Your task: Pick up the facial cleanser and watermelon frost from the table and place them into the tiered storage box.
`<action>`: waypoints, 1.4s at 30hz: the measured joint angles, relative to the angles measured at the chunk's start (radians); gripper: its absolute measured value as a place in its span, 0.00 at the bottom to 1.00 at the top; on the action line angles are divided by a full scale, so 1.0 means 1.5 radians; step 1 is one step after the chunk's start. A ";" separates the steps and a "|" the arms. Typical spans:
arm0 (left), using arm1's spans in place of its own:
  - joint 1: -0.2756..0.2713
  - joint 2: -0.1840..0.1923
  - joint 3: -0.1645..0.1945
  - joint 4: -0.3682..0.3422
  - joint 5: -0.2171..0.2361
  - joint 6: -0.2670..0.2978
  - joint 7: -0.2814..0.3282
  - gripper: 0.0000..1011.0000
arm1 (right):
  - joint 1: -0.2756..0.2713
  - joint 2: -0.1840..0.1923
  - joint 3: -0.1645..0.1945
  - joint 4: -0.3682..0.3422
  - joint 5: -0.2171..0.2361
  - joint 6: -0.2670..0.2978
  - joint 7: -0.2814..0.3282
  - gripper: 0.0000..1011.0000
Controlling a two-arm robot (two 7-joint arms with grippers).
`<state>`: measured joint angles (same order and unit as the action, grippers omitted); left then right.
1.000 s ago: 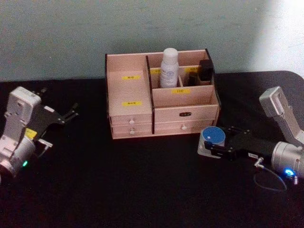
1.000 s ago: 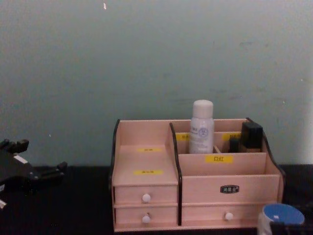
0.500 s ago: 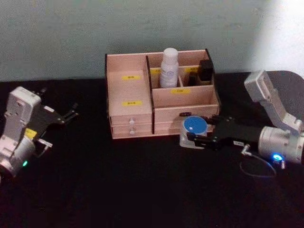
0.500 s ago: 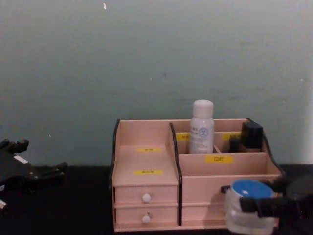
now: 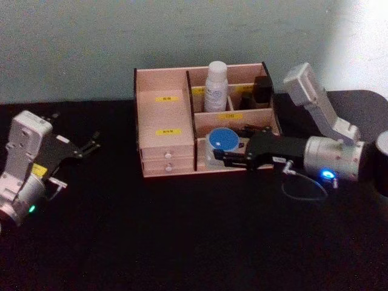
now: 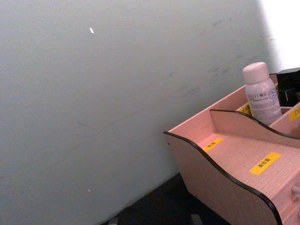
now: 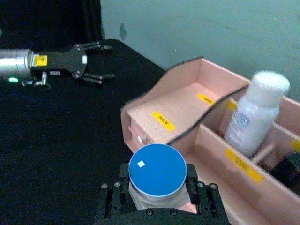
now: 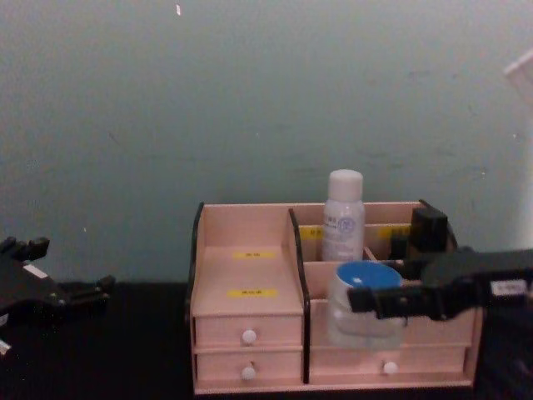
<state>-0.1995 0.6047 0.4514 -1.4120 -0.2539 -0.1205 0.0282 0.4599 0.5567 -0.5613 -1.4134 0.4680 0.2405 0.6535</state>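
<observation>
While its arm reaches out level, the right gripper (image 5: 222, 149) clamps the jar (image 5: 223, 139), held off the table (image 5: 182, 230), with the box (image 5: 165, 130) just beyond it; the left gripper (image 5: 90, 144) sits well apart, fingers spread.

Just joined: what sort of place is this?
Probably a staged test bench: black-covered table, bare teal wall, light pinkish wooden tiered storage box; right gripper holds a blue-lidded clear jar; left gripper idle.
</observation>
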 joint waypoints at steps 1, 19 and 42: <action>0.000 0.000 0.000 0.000 0.000 0.000 0.000 0.99 | 0.005 -0.003 -0.003 0.004 -0.001 -0.001 0.001 0.71; 0.000 0.000 0.000 0.000 0.000 0.000 0.000 0.99 | 0.110 -0.077 -0.048 0.105 -0.006 0.001 0.016 0.71; 0.000 0.000 0.000 0.000 0.000 0.000 0.000 0.99 | 0.180 -0.148 -0.082 0.211 -0.020 -0.021 0.033 0.71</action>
<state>-0.1995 0.6047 0.4514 -1.4120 -0.2539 -0.1205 0.0283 0.7303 0.3343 -0.6836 -1.0973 0.4380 0.2094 0.7028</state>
